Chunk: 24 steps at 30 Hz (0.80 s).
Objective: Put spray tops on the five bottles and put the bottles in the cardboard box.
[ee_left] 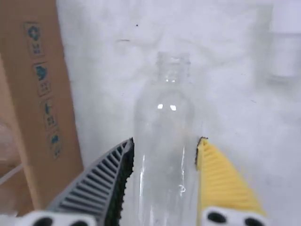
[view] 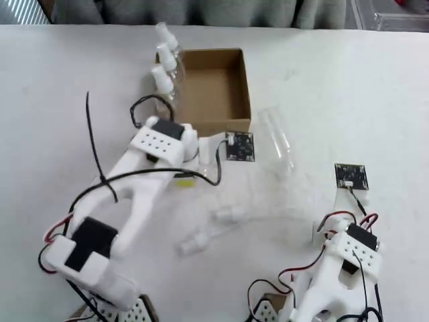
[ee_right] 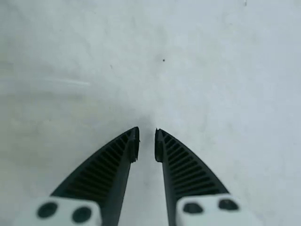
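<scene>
While bottle (ee_left: 164, 106) base cut off, left pincer (ee_left: 164, 145) clamps it; right pincer (ee_right: 146, 141) together.

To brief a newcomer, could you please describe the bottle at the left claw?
Start at the cardboard box. Just beside its outer wall, the left claw grips a clear bottle. Its neck is open, whereas the bottles at the box's far corner wear white spray tops.
</scene>
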Available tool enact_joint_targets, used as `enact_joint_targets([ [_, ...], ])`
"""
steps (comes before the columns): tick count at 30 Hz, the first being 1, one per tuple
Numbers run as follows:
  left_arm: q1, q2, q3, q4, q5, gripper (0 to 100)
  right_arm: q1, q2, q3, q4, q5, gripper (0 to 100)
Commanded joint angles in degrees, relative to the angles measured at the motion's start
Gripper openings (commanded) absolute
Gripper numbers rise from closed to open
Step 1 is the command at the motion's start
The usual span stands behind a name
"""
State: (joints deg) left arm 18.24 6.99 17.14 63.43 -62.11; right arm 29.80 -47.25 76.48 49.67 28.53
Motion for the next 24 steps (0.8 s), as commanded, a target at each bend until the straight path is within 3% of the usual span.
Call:
enact_joint_targets([
  [1, 0.04, 2.42, -5.45, 0.79, -0.26, 26, -0.75, -0.84, 0.09, -0.57, 0.70, 4.2],
  [17, 1.71, 3.38, -5.01, -5.89, 0.88, 28, -1.89, -0.84, 0.26, -0.66, 0.70, 4.1],
  [24, 1.54, 11.03, -8.62, -6.51, 0.97, 28, -1.89, -0.84, 0.26, -0.57, 0.70, 4.1],
])
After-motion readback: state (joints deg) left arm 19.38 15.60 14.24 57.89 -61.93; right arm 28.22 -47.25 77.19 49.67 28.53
